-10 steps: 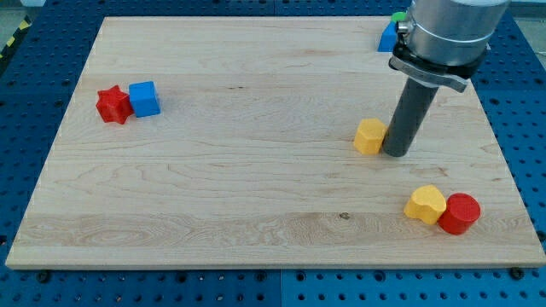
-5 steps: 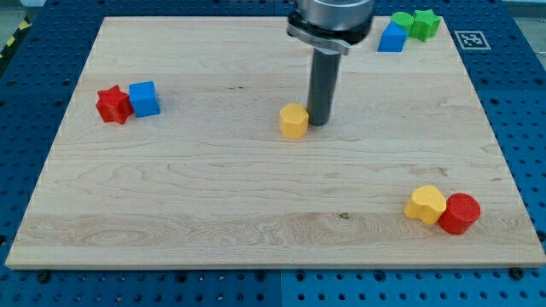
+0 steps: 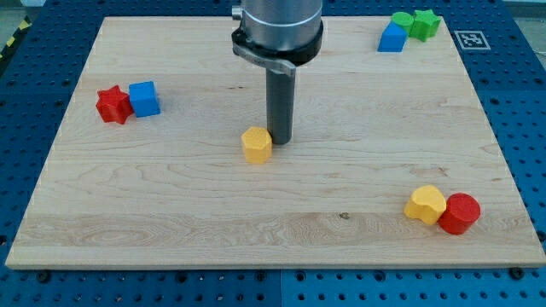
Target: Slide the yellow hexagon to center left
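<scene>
My tip (image 3: 279,140) touches the small yellow hexagon block's (image 3: 256,145) right side on the wooden desk (image 3: 171,205); the rod carries no fingers.

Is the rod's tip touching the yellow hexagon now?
Touching. In the camera view, my tip sits flush against the right side of the yellow hexagon, with no strip of board visible between them.

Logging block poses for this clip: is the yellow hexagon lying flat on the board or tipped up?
Flat. The yellow hexagon shows its top face level on the board, with my tip touching its right side.
</scene>
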Tool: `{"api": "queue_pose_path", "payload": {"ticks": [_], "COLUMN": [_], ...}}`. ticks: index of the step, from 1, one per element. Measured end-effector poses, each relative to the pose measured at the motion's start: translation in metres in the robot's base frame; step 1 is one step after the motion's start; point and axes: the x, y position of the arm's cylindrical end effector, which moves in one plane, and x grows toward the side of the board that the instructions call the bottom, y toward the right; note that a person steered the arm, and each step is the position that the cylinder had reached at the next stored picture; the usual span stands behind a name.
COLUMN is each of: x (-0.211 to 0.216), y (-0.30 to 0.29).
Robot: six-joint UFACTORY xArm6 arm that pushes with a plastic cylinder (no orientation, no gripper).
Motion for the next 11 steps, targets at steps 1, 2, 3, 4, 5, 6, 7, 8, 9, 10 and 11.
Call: {"api": "queue_pose_path", "payload": {"ticks": [1,2,3,4,5,6,7,8,9,10,11], "x": [0.015,0.031,0.033,0.033,0.033,0.018,-0.009,-0.010,0.011,0.018,0.018], "y": [-0.001,0.001,0.001,-0.002,-0.018,-0.037,-0.049,-0.053,-0.053,-0.056,-0.056]}}
